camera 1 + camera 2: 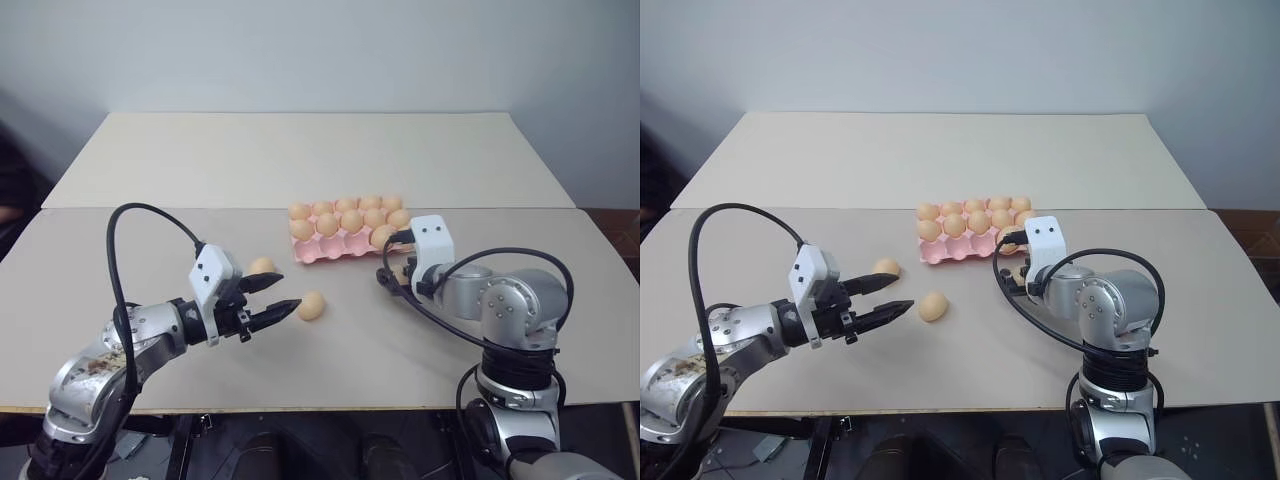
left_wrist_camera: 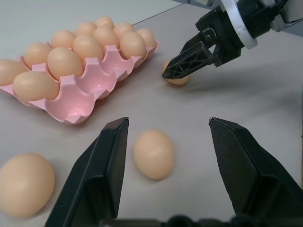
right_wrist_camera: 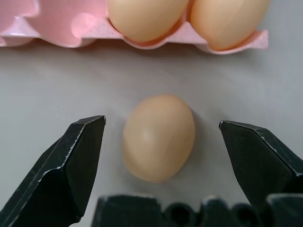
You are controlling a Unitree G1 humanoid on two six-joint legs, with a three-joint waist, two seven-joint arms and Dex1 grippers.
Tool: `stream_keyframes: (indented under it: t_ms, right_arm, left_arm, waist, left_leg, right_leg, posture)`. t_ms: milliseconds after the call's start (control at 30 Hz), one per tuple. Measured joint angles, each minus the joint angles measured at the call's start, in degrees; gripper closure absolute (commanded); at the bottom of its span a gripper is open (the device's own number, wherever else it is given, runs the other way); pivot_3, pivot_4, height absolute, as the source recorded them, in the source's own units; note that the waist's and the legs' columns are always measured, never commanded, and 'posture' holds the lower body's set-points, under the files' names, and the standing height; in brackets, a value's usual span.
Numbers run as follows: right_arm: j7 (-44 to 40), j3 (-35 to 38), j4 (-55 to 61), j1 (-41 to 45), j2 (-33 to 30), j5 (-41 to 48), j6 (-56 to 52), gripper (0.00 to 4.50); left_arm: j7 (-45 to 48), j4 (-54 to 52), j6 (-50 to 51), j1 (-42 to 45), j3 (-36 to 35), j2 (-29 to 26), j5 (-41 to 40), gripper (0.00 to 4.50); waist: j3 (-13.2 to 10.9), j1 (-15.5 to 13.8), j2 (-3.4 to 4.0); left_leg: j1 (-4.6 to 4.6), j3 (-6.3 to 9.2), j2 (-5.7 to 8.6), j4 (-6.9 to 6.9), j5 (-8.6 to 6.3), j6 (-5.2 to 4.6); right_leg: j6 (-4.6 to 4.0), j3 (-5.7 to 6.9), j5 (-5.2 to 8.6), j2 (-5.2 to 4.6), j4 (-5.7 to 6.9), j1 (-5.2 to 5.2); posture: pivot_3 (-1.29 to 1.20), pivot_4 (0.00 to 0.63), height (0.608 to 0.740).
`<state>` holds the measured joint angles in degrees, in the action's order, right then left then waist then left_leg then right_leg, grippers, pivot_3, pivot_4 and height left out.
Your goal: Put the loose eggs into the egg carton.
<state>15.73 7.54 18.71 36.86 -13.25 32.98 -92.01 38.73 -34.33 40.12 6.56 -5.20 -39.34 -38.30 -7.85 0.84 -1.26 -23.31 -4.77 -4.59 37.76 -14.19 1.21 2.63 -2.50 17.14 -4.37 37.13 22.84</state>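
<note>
Egg carton [image 1: 330, 245] is partly filled; 3 loose eggs [image 2: 154, 153] lie on the desk [image 1: 300, 160]. Right claw [image 3: 161, 142] spread around 1; left claw [image 2: 165, 156] released, empty.

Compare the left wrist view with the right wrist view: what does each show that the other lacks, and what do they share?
Left wrist alone: the open left gripper around one loose egg, a second egg beside it, and the right gripper seen from outside, over a third egg. Right wrist alone: that third egg close up between the open right fingers. Both: the pink egg carton holding eggs, on the table.
</note>
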Motion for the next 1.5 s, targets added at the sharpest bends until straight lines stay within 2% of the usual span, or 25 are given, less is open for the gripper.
stream_keyframes:
  t_ms: [133, 167, 233, 433, 500, 700, 800, 933, 1033, 1300, 1500]
  right_arm:
    - [-0.03, -0.71, -1.14, 0.02, 0.07, -0.78, 0.00, 0.02]
    - [-0.07, -1.03, -1.47, 0.02, 0.08, -1.24, 0.00, 0.19]
    - [-0.37, -1.82, -2.00, 0.03, 0.18, -2.53, 0.00, 0.61]
    - [-1.77, -2.56, -2.13, 0.00, 0.27, -5.54, 0.00, 2.60]
    - [-2.57, -2.84, -2.02, 0.00, 0.27, -6.67, 0.00, 2.85]
    - [-5.15, -3.70, -1.24, -0.03, 0.04, -8.13, 0.00, 3.00]
    - [-9.94, -4.72, 2.85, 0.28, -3.81, -6.32, 0.00, 3.03]
    - [-17.19, -4.45, 8.62, 6.06, -6.57, -3.06, 1.07, 3.06]
    - [-19.46, -5.18, 8.94, 8.34, -6.12, -3.53, 6.94, 3.10]
    - [-20.84, -10.89, -5.92, 8.49, -1.65, -10.47, 21.50, 3.10]
    - [-23.03, -11.07, -12.52, 9.45, -0.18, -12.03, 24.56, 3.10]
  left_arm:
    - [-0.80, -0.73, 0.00, -0.70, -0.12, 0.00, -0.01, 1.55]
    - [-1.03, -0.99, 0.00, -0.84, -0.18, 0.00, -0.02, 1.55]
    - [-1.51, -1.21, -0.01, -1.32, -0.33, -0.06, 0.00, 1.55]
    - [-2.26, -2.00, -0.01, -2.33, -0.32, -0.09, 0.00, 1.55]
    - [-2.37, -2.49, -0.01, -2.33, -0.32, -0.09, -0.01, 1.55]
    - [-2.61, -2.54, -0.01, -2.30, -0.31, -0.09, -0.01, 1.55]
    - [-2.60, -2.53, -0.01, -2.12, -0.32, -0.20, 0.00, 1.55]
    - [-3.91, -2.23, -0.79, -2.07, -0.36, 0.61, 1.50, 1.55]
    - [-6.42, -0.91, -2.85, -1.96, -0.29, 3.19, 4.33, 1.55]
    - [-9.29, -0.33, -4.57, -2.39, 1.84, 6.40, 7.98, 1.55]
    - [-10.50, -2.29, -4.56, -4.53, 1.50, 6.50, 7.96, 1.55]
  waist:
    - [0.00, 0.02, 0.00]
    - [0.00, 0.02, 0.00]
    - [0.00, 0.02, 0.00]
    - [0.00, 0.00, 0.00]
    - [0.00, 0.00, 0.00]
    - [0.00, 0.01, 0.00]
    - [0.00, -0.02, 0.01]
    - [0.00, 0.30, 0.01]
    - [0.00, 0.17, 0.00]
    - [0.01, 0.10, -0.01]
    - [0.01, 0.14, 0.00]
  left_leg:
    - [-0.01, 0.00, 0.00, 0.00, 0.00, 0.00]
    - [-0.01, 0.00, 0.00, 0.00, 0.00, 0.00]
    - [-0.02, 0.00, 0.00, -0.01, 0.00, 0.00]
    - [-0.02, -0.01, 0.00, 0.00, 0.00, 0.00]
    - [-0.02, 0.00, 0.00, -0.01, 0.00, 0.00]
    - [-0.02, -0.01, 0.00, -0.01, 0.00, 0.00]
    - [-0.12, -0.01, 0.00, -0.01, 0.00, 0.00]
    - [-0.14, -0.01, -0.04, -0.01, 0.00, -0.01]
    - [-0.13, 0.00, -0.05, -0.01, 0.00, -0.01]
    - [-0.21, -0.05, -0.03, 0.00, 0.02, 0.04]
    - [-0.18, -0.07, -0.05, 0.00, 0.02, 0.04]
  right_leg:
    - [0.00, 0.00, 0.00, 0.00, -0.01, 0.00]
    - [0.00, 0.00, 0.00, 0.00, -0.01, 0.00]
    - [0.00, 0.00, 0.00, 0.00, -0.01, 0.02]
    - [0.00, 0.00, 0.00, 0.00, -0.01, 0.02]
    - [0.00, 0.00, 0.00, 0.00, -0.01, 0.02]
    - [0.00, 0.00, 0.00, 0.00, -0.01, 0.03]
    - [0.00, -0.01, 0.00, 0.00, -0.01, 0.13]
    - [0.00, -0.05, 0.00, 0.05, 0.02, 0.20]
    - [0.00, -0.02, 0.00, 0.06, 0.02, 0.17]
    - [-0.01, -0.03, -0.01, 0.01, 0.04, 0.26]
    - [-0.01, -0.04, -0.01, 0.01, 0.08, 0.25]
  posture:
    - [0.00, 0.150, 0.740]
    - [0.00, 0.150, 0.740]
    - [0.00, 0.150, 0.740]
    - [0.00, 0.150, 0.740]
    - [0.00, 0.150, 0.740]
    - [0.00, 0.150, 0.740]
    - [0.00, 0.150, 0.740]
    - [0.00, 0.150, 0.740]
    - [0.00, 0.150, 0.740]
    - [0.00, 0.150, 0.740]
    - [0.00, 0.150, 0.740]
